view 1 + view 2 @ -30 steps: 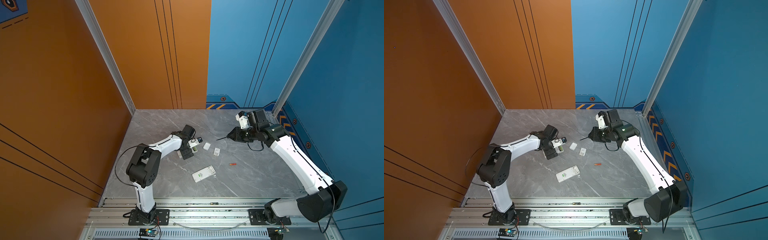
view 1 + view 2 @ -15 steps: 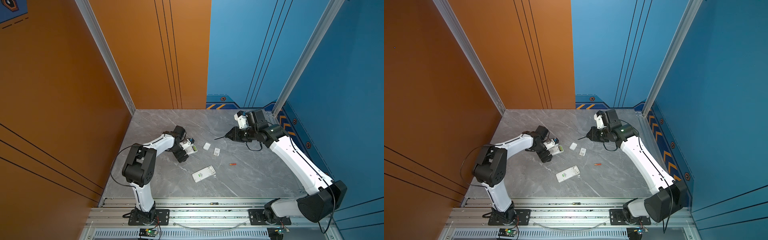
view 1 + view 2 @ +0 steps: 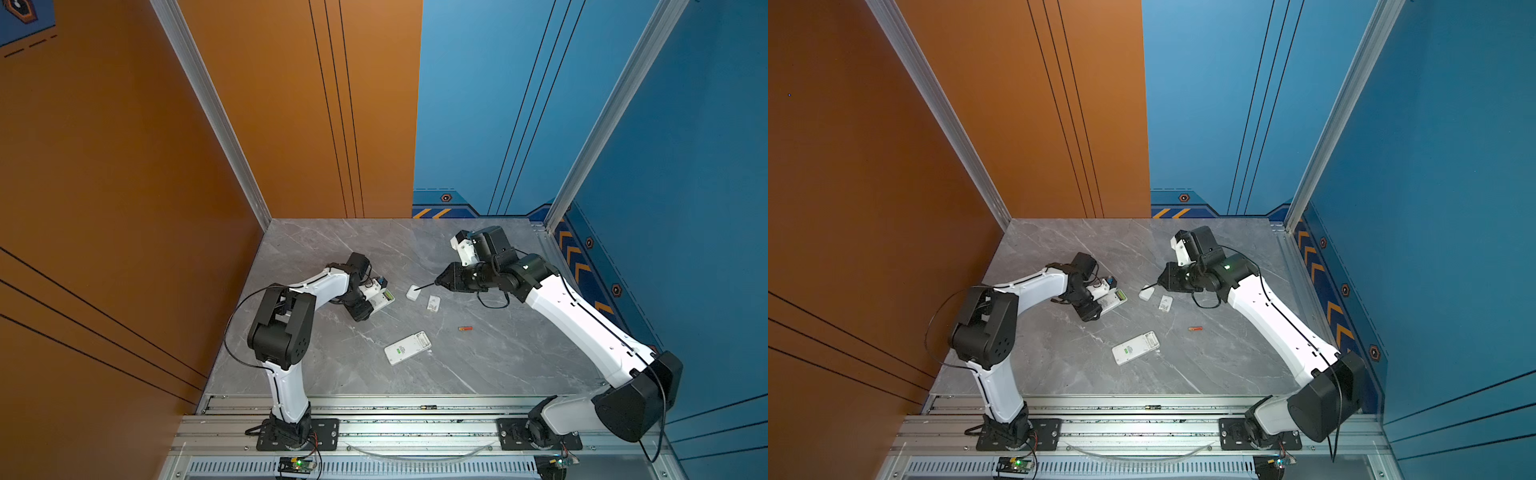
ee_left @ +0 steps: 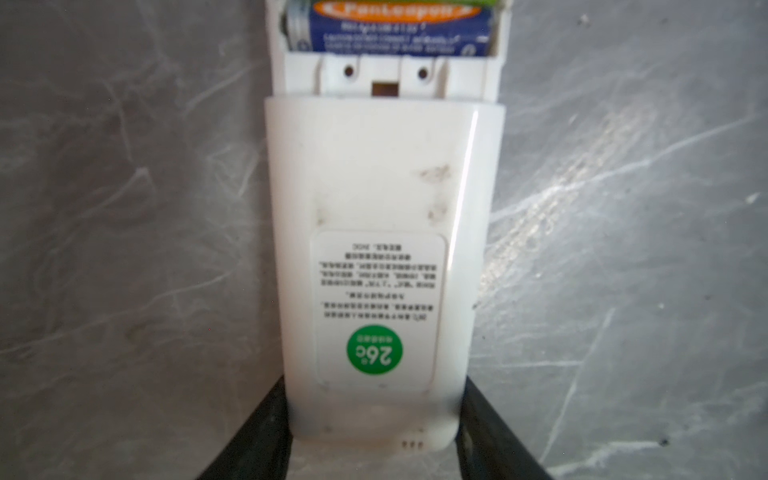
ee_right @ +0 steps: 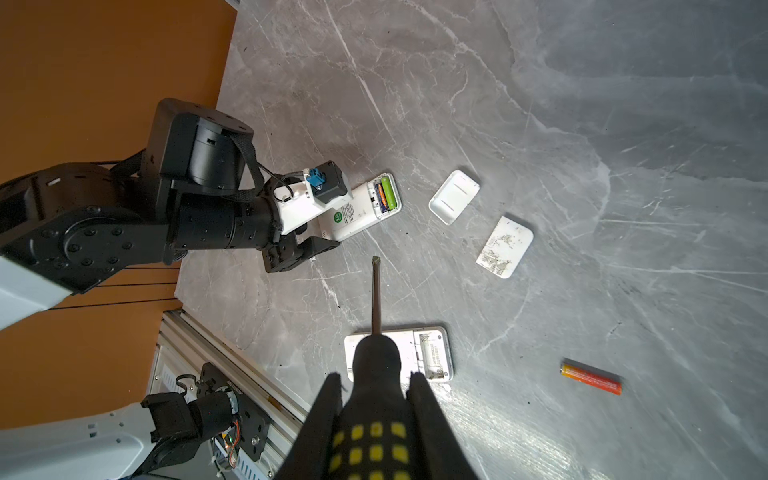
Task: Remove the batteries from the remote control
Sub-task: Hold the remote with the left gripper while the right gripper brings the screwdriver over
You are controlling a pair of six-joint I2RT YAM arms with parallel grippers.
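Note:
A white remote control (image 3: 383, 298) (image 3: 1115, 300) (image 4: 374, 208) lies label side up at the table's middle left. Its open compartment holds two batteries: a green one (image 5: 388, 190) and a blue-and-orange one (image 4: 399, 29). My left gripper (image 3: 371, 302) (image 4: 374, 386) (image 5: 328, 227) is closing on the remote's other end, its black fingers (image 4: 270, 419) at both sides. An orange-red battery (image 3: 465, 328) (image 3: 1195, 328) (image 5: 592, 377) lies loose on the table. My right gripper (image 3: 442, 280) (image 5: 374, 378) is shut on a black-and-yellow screwdriver (image 5: 376, 299), held above the table and pointing toward the remote.
A second white remote (image 3: 407, 348) (image 3: 1136, 348) (image 5: 432, 353) lies nearer the front with its compartment open. Two white covers (image 3: 413, 292) (image 3: 433, 303) (image 5: 454, 197) (image 5: 505, 246) rest between the arms. The orange wall stands close on the left, the rail along the front.
My left arm has swung and settled behind the remote, and its jaws are closing from wide open onto the remote's end. The right arm with the screwdriver has moved left, toward the remote.

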